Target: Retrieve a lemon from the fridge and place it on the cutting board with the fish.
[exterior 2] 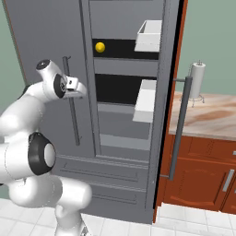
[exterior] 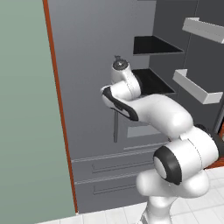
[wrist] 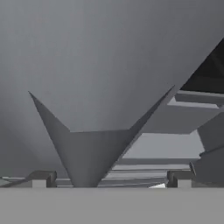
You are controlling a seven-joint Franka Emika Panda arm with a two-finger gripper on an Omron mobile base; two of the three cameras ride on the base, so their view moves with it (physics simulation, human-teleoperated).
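Fridge [exterior 2: 55, 27] right door open, lemon [exterior 2: 100, 46] upper centre on top shelf. Gripper [wrist: 109, 178] fingers parted, empty. Swing right, clear the door edge, approach lemon level.

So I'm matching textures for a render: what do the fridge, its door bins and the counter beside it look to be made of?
The fridge looks like matte dark grey metal: flat even tone, no gloss. The door bins look like plain white plastic, uniform in colour, with some faces shaded greyer. The counter looks like polished stone, beige with brownish mottling, over reddish-brown wood cabinets with panelled fronts. All are rendered, so these are guesses.
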